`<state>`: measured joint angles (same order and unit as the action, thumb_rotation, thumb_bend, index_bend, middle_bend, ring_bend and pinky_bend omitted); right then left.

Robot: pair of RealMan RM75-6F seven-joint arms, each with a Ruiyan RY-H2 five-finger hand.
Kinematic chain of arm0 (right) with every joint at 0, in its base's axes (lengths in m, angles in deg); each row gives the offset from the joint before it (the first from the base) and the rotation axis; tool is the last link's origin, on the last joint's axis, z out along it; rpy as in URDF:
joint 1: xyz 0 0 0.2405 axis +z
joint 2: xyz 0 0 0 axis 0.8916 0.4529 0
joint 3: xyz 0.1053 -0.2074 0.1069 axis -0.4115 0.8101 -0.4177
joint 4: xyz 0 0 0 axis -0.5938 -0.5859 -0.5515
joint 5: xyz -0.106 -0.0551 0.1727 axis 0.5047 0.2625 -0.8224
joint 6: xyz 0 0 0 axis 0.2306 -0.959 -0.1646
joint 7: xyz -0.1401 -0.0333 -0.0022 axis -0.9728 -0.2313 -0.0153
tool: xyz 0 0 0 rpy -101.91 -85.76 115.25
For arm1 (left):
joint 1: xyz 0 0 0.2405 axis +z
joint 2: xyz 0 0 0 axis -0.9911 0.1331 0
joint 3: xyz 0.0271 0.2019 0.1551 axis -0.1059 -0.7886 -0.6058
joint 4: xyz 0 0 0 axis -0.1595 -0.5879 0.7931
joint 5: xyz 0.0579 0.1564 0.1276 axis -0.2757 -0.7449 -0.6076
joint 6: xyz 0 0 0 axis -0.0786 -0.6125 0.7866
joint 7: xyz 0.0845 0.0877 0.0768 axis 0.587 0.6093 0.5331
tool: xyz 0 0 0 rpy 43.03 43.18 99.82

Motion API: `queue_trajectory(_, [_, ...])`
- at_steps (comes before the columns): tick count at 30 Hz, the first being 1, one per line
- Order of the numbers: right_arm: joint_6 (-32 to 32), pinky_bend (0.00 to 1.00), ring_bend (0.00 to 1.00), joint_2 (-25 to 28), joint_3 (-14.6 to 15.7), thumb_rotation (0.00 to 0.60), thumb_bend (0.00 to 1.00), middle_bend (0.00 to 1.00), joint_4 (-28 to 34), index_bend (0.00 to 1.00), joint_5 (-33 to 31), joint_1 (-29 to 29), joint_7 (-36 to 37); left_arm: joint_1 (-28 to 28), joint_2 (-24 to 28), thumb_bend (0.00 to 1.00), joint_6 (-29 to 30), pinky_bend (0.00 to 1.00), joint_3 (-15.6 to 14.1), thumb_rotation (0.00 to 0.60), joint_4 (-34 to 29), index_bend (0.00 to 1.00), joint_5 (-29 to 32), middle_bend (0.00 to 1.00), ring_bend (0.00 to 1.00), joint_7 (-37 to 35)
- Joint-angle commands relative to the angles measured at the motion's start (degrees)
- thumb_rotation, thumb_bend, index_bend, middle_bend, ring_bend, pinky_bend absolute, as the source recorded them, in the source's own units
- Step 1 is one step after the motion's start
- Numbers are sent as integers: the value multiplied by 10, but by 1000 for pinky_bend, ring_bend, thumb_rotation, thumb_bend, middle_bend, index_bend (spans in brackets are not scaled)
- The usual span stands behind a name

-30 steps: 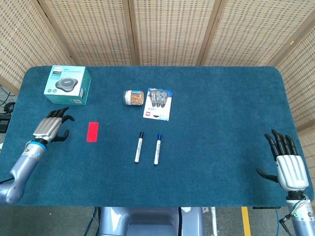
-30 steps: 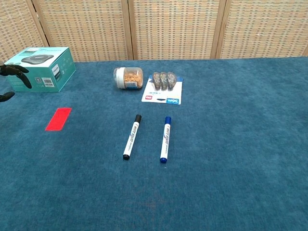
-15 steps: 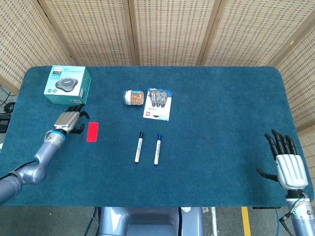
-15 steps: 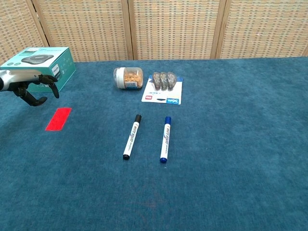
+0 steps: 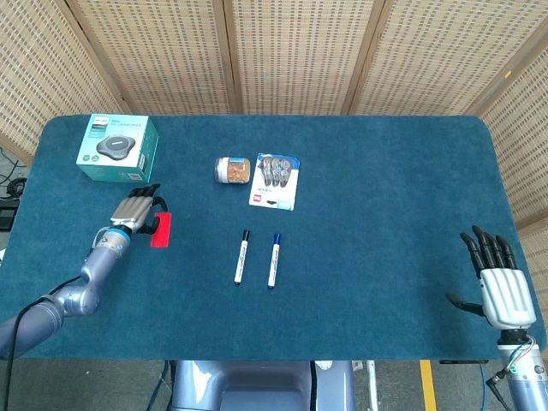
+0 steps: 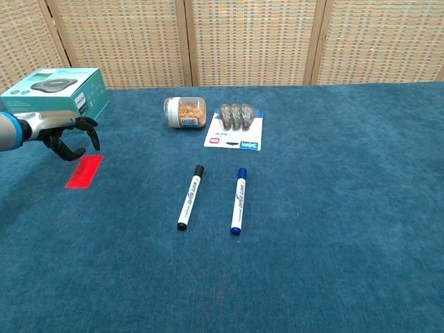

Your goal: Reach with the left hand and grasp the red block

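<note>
The red block lies flat on the blue table cover, left of centre, in the same spot as a second ago and not lifted. What has changed is the left hand: a second ago it hung well to the left of the block near the table's edge, half a second ago it had come closer, and now it sits just beside the block's upper left end, its dark fingertips curled downward over that end; the chest view shows them above the block with a gap, so it holds nothing and the fingers are apart. Behind the hand stands the teal box, unmoved. Further right lie the small jar on its side, the blister pack just beside it, and below them the black-capped marker and the blue-capped marker, side by side, all as before. The right hand rests at the near right corner, fingers spread wide and empty, unchanged
</note>
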<state>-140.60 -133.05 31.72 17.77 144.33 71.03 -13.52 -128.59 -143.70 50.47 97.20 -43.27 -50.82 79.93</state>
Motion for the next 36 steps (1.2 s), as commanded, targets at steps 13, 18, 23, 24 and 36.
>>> queue_trajectory(13, [8,0,0,1,0,600,105,0,-2,0,-6,3,7,-20,-28,582,-6,0,-7,600,34,349,45,0,0,42])
queue_trajectory(18, [9,0,0,2,-1,600,105,0,-3,0,-7,3,9,-22,-31,585,-8,0,-9,600,36,363,52,0,0,46])
queue_trajectory(23, [10,0,0,3,-1,600,105,0,-3,0,-9,3,11,-21,-28,588,-12,0,-9,600,30,462,58,0,0,44])
queue_trajectory(24, [10,0,0,3,-1,600,105,0,-3,0,-9,3,11,-20,-24,588,-13,0,-10,600,26,473,58,0,0,44])
queue_trajectory(36, [9,0,0,4,0,600,105,0,-2,0,-9,3,13,-5,18,589,-2,0,-23,600,-36,485,51,0,0,40])
